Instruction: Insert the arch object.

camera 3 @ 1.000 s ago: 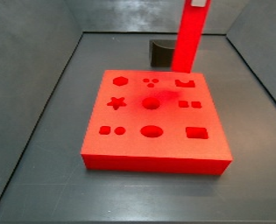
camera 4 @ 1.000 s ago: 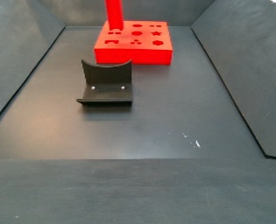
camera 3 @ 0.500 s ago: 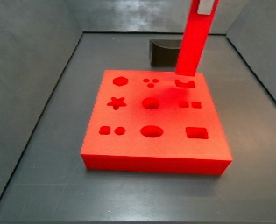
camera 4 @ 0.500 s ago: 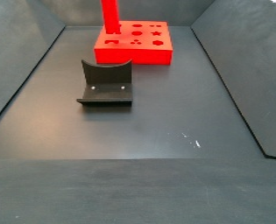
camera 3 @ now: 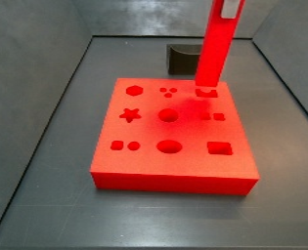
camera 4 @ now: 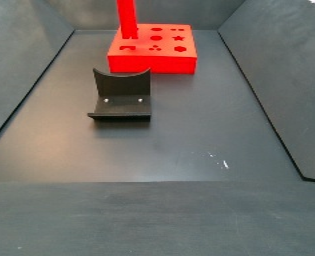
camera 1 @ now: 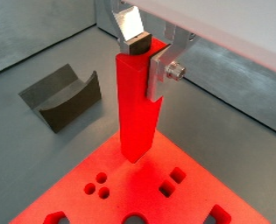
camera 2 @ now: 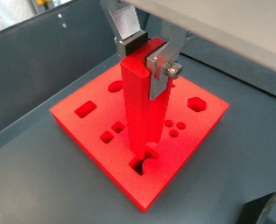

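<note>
Even, soft overhead light; faint shadows on the tabletop (camera 4: pixel 187 140); saturated red glare; slight blur around the gripper (camera 1: pixel 150 50).

My dark L-shaped fixture (camera 4: pixel 120 95) standing upright on the matte black floor (camera 4: pixel 160 205), its curved back plate showing in a wrist view (camera 1: pixel 64 96), grey bin walls (camera 4: pixel 13 50) around, small pale scuff (camera 4: pixel 212 156) on the floor
</note>
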Controlling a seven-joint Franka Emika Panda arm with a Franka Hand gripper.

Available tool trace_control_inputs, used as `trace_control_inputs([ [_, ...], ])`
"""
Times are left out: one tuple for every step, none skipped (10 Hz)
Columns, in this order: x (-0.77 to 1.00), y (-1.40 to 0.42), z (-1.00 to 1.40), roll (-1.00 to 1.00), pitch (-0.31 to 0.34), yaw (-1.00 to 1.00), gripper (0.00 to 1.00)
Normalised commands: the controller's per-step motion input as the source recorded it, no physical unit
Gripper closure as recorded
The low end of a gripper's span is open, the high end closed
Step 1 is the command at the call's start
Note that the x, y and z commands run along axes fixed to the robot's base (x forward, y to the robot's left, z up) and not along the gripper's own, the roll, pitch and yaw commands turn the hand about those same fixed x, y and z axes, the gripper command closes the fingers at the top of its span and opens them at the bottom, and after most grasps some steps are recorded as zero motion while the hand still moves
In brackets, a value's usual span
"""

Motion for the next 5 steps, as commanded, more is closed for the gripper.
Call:
trace_control_inputs([
  [0.0, -0.01, -0.03, 0.18, 0.0, 0.07, 1.0],
  [0.0, 0.0, -0.05, 0.19, -0.003, 0.07, 1.0],
  [0.02, 0.0, -0.05, 0.2, -0.006, 0.09, 1.0],
  [0.0, -0.05, -0.01, 0.14, -0.011, 0.0, 1.0],
  [0.19, -0.04, -0.07, 0.1, 0.0, -0.01, 1.0],
])
